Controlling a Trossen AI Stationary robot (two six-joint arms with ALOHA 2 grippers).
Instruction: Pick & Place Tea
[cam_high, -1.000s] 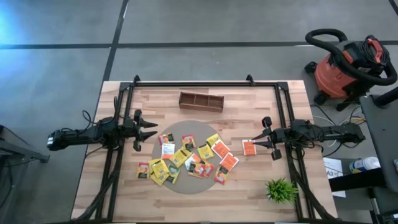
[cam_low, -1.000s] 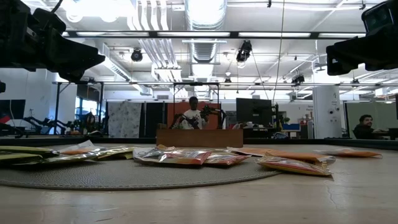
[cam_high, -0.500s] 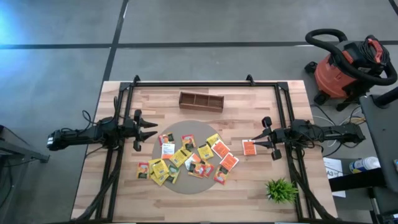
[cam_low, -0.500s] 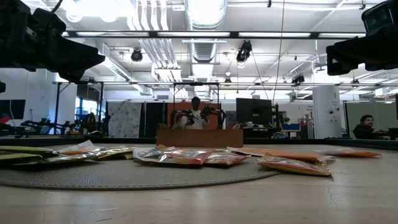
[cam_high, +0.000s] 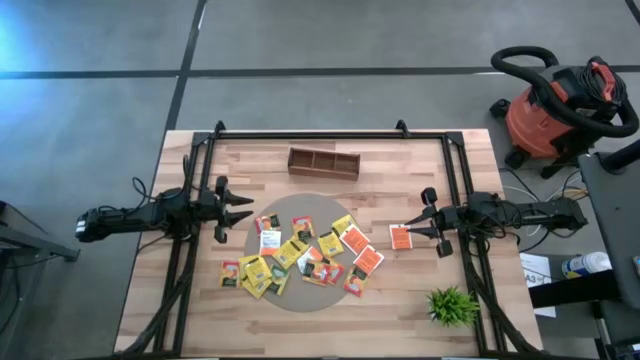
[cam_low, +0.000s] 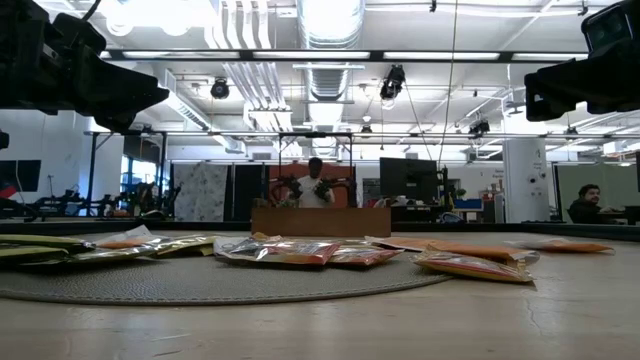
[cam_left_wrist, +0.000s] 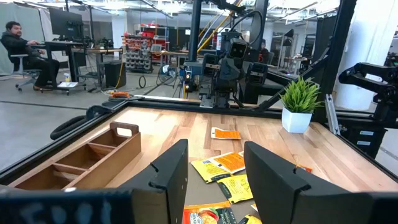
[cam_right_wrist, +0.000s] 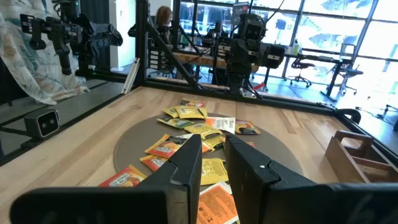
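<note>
Several tea packets, yellow, orange-red and white, lie flat and scattered on a round grey mat in the middle of the table. One orange packet lies apart on the wood, right of the mat. It sits just below the tips of my right gripper, which touches nothing. That gripper's fingers stand a little apart, level, above the packet. At the mat's left my left gripper hovers level and partly open, also empty.
A brown divided wooden tray stands at the far middle of the table. A small green plant stands at the near right. Black frame rails run along the table's left, right and far sides. A red vacuum stands on the floor beyond.
</note>
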